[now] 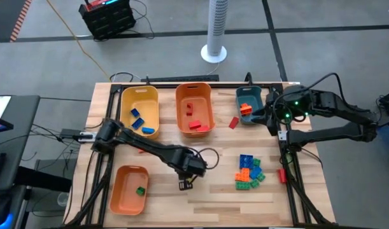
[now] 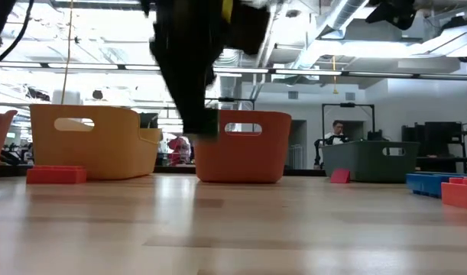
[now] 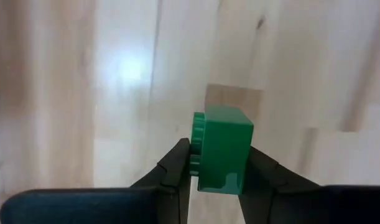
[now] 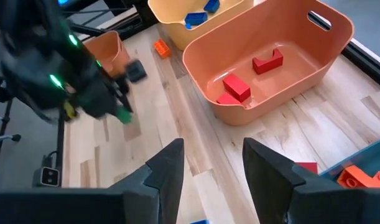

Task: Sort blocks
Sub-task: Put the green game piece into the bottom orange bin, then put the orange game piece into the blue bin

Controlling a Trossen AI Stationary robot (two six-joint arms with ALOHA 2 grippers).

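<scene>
Above bare wood, only the wrist view shows left pincer [image 3: 217,171] clamping green block [image 3: 224,146].

Three bins [image 1: 193,108] stand in a row at the table's [image 1: 213,197] far edge; a fourth bin [image 1: 128,189] sits near-left; loose blocks [image 1: 249,172] cluster near-right.

A dark arm [image 2: 186,69] descends from above in front of the bins. On the wooden table [image 2: 233,229] stand a yellow bin [image 2: 95,141], an orange bin [image 2: 244,149] and a dark teal bin [image 2: 371,160]. A red block [image 2: 56,174] lies beside the yellow bin, a small red block [image 2: 340,176] beside the teal bin. Blue blocks [image 2: 432,183] and an orange block [image 2: 460,191] lie at the right edge. A person [image 2: 336,137] sits in the room behind.
</scene>
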